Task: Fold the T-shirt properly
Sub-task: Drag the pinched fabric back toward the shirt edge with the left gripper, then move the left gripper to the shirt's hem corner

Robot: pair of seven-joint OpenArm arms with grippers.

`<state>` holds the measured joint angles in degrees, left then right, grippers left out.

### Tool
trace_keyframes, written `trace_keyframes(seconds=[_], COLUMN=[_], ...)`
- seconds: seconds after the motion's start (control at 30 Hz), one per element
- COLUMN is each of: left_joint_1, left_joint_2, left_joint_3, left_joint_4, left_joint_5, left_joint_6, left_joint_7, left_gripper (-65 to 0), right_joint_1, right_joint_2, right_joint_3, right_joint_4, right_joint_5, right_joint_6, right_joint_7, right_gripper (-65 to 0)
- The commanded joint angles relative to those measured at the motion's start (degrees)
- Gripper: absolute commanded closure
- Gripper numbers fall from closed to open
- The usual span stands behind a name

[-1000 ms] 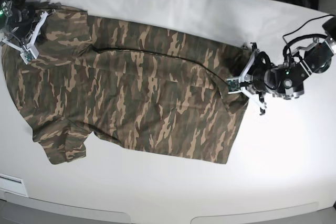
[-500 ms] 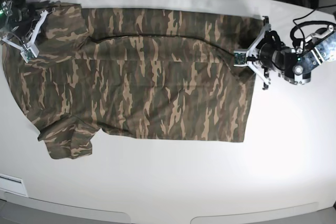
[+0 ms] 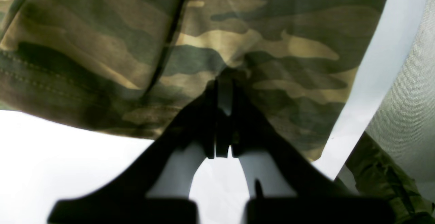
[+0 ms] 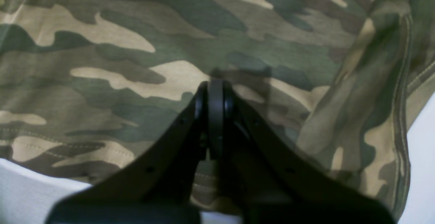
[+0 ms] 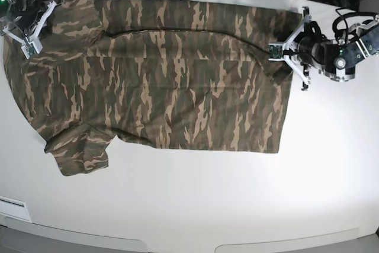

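The T-shirt (image 5: 166, 81) is held up, stretched out over the far half of the white worktop (image 5: 237, 205), its length running from the left edge toward the right, one sleeve hanging down toward the near-left corner. The left gripper (image 5: 273, 51) has its jaws closed on the hem end at the shirt's right; in the left wrist view the fingers (image 3: 222, 115) pinch a bunched ridge of camouflage cloth. The right gripper (image 5: 28, 47) sits at the shoulder end by the far-left corner, jaws pressed together over the fabric; whether cloth is actually caught between them is hard to say from the right wrist view, though it looks likely. The shirt is light, soft and limp: it will sag and wrinkle between holds rather than keep a shape, and thin layers can slip apart under a pinch. Hems, seams and shoulder corners, where the fabric is doubled and stitched, seem the surest places to grip.
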<state>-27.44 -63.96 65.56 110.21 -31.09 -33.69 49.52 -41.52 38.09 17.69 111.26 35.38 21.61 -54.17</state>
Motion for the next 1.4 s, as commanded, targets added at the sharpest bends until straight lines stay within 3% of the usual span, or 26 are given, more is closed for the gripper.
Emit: trace_keyframes(seconds=[0.0, 0.5, 0.6, 0.73, 0.93, 1.13, 1.27, 1.37], left_joint_1=[0.42, 0.42, 0.39, 0.39, -0.04, -0.07, -0.07, -0.07], left_joint_2=[-0.83, -3.04, -3.04, -3.04, -3.06, -5.03, -8.39, -9.86], left_joint_3=[0.33, 0.33, 0.33, 0.33, 0.33, 0.31, -0.04, -2.93], left_joint_4=[-0.02, 4.87, 4.87, 4.92, 7.13, 12.02, 15.93, 17.46], left_joint_5=[-0.42, -0.24, 3.69, 6.75, 7.06, 9.53, 16.76, 21.03], left_joint_6=[-0.85, -0.85, -0.68, 2.91, 2.89, 3.13, 9.94, 17.75], left_joint_7=[1.53, 1.55, 1.53, 1.53, 1.53, 1.49, -2.47, -5.09], left_gripper=[0.0, 0.0, 0.0, 0.0, 0.0, 0.0, 0.0, 0.0], right_joint_1=[-1.11, -2.58, -2.56, -2.43, -2.43, -2.45, -2.45, -2.43], right_joint_2=[0.94, 0.70, 0.70, 0.70, 0.81, 0.81, 0.81, 0.81], right_joint_3=[0.42, 0.42, 0.42, 0.42, 0.42, 0.46, 0.48, 0.48], right_joint_4=[1.38, 4.46, 4.55, 5.49, 9.03, 12.11, 13.62, 14.05], right_joint_5=[-0.79, -6.91, -6.93, -7.32, -11.93, -12.39, -16.20, -18.62], right_joint_6=[-0.24, -1.70, -1.70, -2.14, -3.87, -3.98, -6.27, -8.79], right_joint_7=[-0.94, 2.05, 2.10, 2.10, 2.10, 2.10, 3.98, 6.71], right_gripper=[0.0, 0.0, 0.0, 0.0, 0.0, 0.0, 0.0, 0.0])
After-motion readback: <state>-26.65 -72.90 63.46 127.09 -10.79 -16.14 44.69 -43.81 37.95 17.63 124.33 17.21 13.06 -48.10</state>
